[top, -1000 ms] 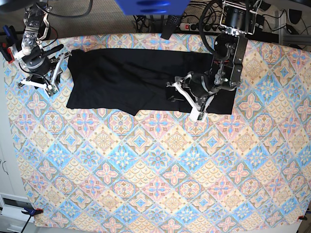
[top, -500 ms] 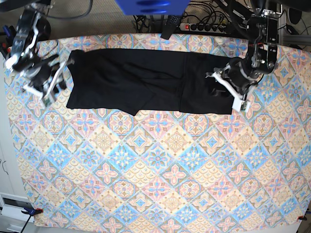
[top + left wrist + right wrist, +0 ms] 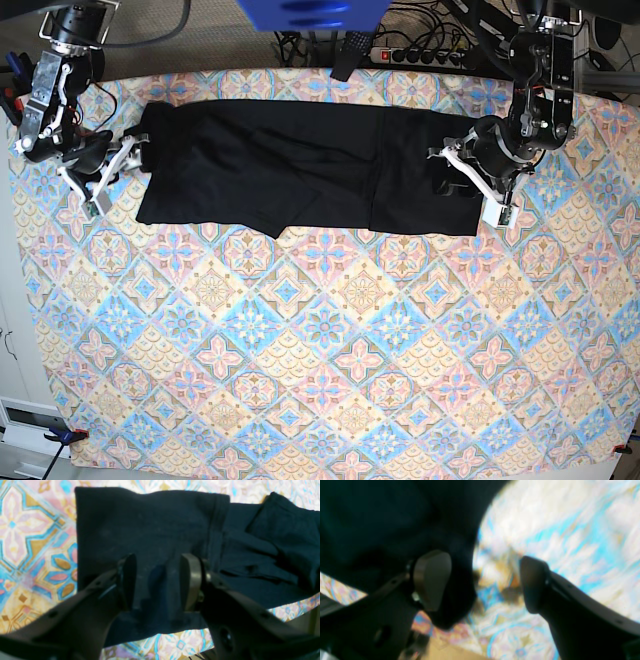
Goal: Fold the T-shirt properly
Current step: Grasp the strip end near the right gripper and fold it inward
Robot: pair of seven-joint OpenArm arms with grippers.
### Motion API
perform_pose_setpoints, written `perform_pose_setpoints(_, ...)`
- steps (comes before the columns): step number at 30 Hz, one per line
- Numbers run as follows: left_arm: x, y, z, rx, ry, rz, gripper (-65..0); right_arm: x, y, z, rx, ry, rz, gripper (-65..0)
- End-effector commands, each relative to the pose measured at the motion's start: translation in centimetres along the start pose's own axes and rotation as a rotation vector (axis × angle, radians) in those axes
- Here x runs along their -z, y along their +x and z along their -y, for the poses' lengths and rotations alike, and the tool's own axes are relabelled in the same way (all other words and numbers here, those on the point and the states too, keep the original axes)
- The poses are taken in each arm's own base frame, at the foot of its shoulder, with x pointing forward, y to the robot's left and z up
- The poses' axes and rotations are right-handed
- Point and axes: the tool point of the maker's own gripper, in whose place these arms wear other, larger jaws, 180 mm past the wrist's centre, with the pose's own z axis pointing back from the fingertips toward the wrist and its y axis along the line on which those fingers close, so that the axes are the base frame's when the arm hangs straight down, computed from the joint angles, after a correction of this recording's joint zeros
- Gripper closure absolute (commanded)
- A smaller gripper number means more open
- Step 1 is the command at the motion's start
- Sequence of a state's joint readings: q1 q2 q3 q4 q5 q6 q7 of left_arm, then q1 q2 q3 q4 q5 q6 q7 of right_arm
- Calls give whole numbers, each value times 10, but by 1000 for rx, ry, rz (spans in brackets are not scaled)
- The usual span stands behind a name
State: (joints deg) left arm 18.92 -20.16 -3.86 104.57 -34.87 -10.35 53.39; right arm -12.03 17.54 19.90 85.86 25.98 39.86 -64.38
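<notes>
Base view: both arms hover well above T-shirt [image 3: 300, 165] ends, jaws parted.

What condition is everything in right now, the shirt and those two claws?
T-shirt: partly folded into a long band, lying flat on the patterned cloth, some wrinkles near one end.
Left gripper: open, over the shirt's end, holding nothing.
Right gripper: open, at the shirt's other end, one finger over the fabric, nothing clamped.
</notes>
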Motion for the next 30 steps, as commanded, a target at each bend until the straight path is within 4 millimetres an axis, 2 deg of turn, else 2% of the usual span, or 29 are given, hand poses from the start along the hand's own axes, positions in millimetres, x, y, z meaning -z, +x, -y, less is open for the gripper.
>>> perform_pose_setpoints(1, -3, 11, 2, 11, -9, 36, -281, -7, 28, 9, -14, -14, 78, -464)
perform_pose_setpoints(6, -3, 10, 2, 10, -9, 35, -281, 1, 19, 9, 22, 4, 55, -464)
perform_pose_setpoints(14, -3, 11, 2, 10, -9, 36, -281, 7, 24, -5, 51, 55, 84, -464)
perform_pose_setpoints(19, -3, 10, 2, 10, -9, 35, -281, 20, 8, -11, 140, 121, 68, -464)
perform_pose_setpoints(25, 1, 2, -4, -8, 1, 10, -281, 27, 4, -14, 195, 152, 90, -464)
perform_pose_setpoints(30, 2, 0, -5, -10, 1, 6, -281, 36, -3, -29, 223, 185, 79, -464)
